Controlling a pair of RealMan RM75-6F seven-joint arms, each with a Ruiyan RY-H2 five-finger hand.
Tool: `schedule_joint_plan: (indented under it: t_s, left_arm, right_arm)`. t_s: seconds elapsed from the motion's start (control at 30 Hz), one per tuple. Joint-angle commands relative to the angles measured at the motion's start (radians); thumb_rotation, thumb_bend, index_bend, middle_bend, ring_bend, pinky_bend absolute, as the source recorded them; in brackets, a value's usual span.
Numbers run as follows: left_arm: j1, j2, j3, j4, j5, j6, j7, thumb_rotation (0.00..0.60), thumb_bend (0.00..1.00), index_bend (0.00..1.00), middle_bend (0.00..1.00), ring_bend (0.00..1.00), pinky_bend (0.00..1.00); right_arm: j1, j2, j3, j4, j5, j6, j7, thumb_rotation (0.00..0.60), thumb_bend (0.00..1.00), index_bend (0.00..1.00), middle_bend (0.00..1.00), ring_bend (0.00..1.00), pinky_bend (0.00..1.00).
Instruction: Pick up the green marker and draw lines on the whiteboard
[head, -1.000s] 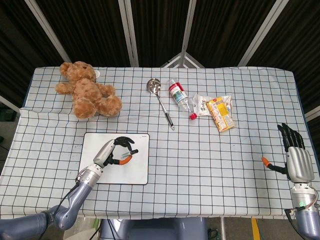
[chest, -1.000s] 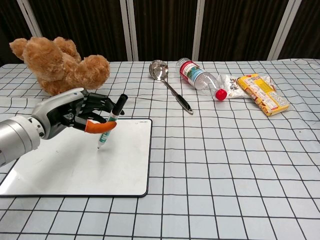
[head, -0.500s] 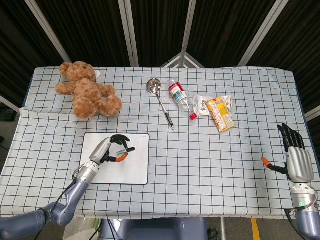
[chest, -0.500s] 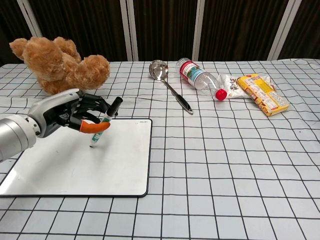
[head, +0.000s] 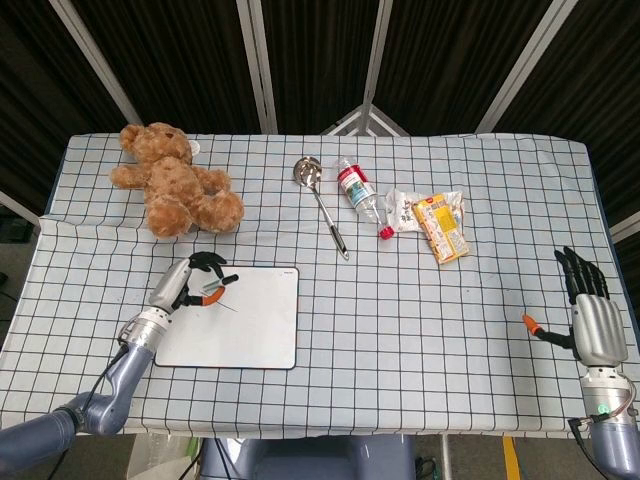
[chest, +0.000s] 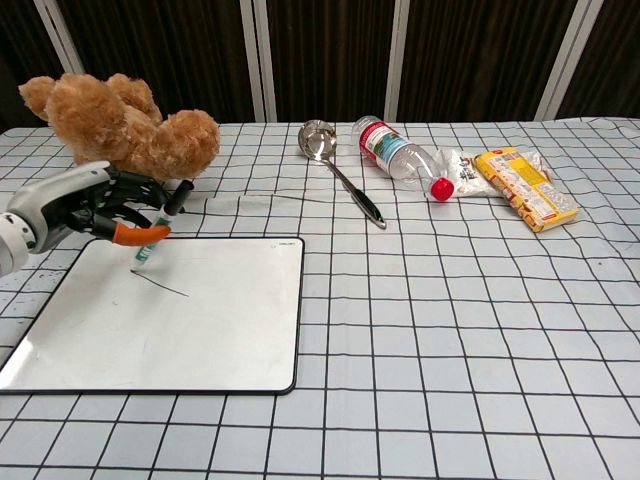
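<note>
Green marker (chest: 158, 226) pinched in my left hand (chest: 95, 205), thumb and fingers wrapped round the barrel, tip pointing down at the far left corner of the whiteboard (chest: 210, 320). I can see one short dark line (chest: 160, 286) on the board just below the tip, so I judge the drawing step is underway with one stroke down. From the chest view I cannot tell whether the tip touches the board or hangs just above it. Next I need the tip planted on the white surface and dragged across the bare middle for another line, keeping the marker tilted as it is and staying inside the dark frame. Just behind my hand sits the teddy bear (chest: 120, 125), close enough to brush if I swing back. Moving right: a metal ladle (chest: 340, 175), a plastic bottle (chest: 400, 160) on its side with a red cap, a snack packet (chest: 525, 185), all well apart from the board. Far right, my right hand (head: 590, 310) rests by the table edge, fingers straight and apart, holding nothing. Everything lies on a white cloth (chest: 450, 330) with a black grid, dark slatted panels with pale posts behind.
</note>
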Motion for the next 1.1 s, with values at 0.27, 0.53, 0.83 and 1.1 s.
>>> schedule_joint_plan:
  t_s: [0.27,0.53,0.83,1.1]
  left_arm:
    - [0.015,0.060,-0.023,-0.088,0.008,0.035,-0.051,0.600,0.53,0.75,0.30,0.19,0.30]
    - [0.017,0.051,-0.006,-0.156,0.000,0.029,-0.032,0.600,0.53,0.75,0.30,0.19,0.30]
    - [0.002,0.004,0.001,-0.153,-0.027,0.006,0.013,0.600,0.53,0.75,0.30,0.19,0.30]
    - [-0.005,-0.019,0.002,-0.155,-0.038,0.004,0.044,0.600,0.53,0.75,0.30,0.19,0.30]
  right_arm:
    - [0.000,-0.001,0.000,-0.002,-0.003,0.002,-0.002,0.600,0.21,0.00,0.00,0.00,0.00]
    - [0.000,0.000,0.001,-0.002,0.000,0.001,0.000,0.600,0.21,0.00,0.00,0.00,0.00]
    - [0.001,0.001,0.001,-0.001,0.001,-0.004,0.005,0.600,0.21,0.00,0.00,0.00,0.00]
    - [0.001,0.002,0.001,0.000,-0.001,-0.003,0.009,0.600,0.21,0.00,0.00,0.00,0.00]
